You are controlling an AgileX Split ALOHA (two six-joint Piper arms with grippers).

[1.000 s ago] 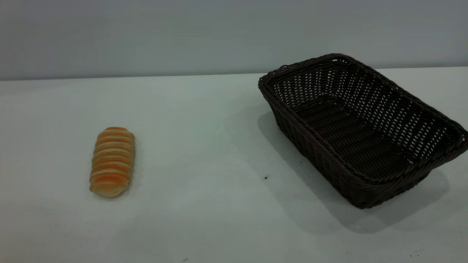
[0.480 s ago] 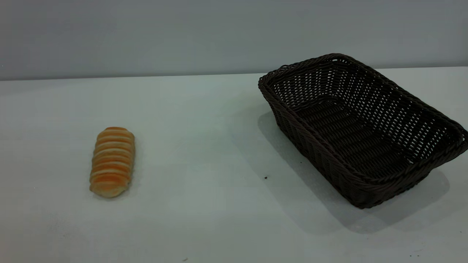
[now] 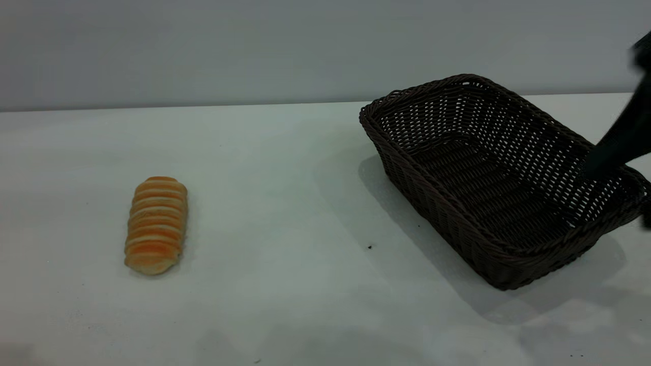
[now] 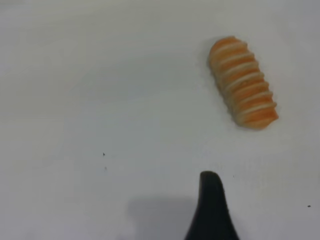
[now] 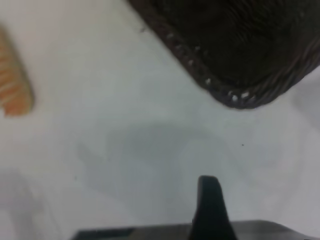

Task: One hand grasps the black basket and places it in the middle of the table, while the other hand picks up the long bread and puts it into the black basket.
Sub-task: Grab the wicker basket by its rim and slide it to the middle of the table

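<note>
Black basket [image 3: 501,178] sits toward the right edge of the desk [image 3: 285,168], skewed, 1 short end angled toward the near right corner. Long bread [image 3: 156,223] lies flat, ridged side up, toward the left edge, well apart from the basket.

Right arm [image 3: 620,137] enters from the right edge, dark and blurred, over the basket's right-hand rim. Whether it touches the wicker is unclear; probably just above it. Right gripper [image 5: 207,200]: only 1 finger shows in the right wrist view, but it is open, and nothing is seen in it.

Left gripper [image 4: 212,205]: 1 finger shows in the left wrist view, above bare desk near the bread, not touching. Opening cannot be told; holds nothing visible.

Step in hand, as judged: right arm reaches for the basket rim.

Notes for doing it well:
- Pinch the braided rim, 1 finger inside, 1 outside the sloping wall.
- Take it mid-side, not at a corner, so the basket does not swing.
- Drag or lift low toward the desk's middle.
- Left arm should wait until the basket settles, then take the bread across its narrow width.
</note>
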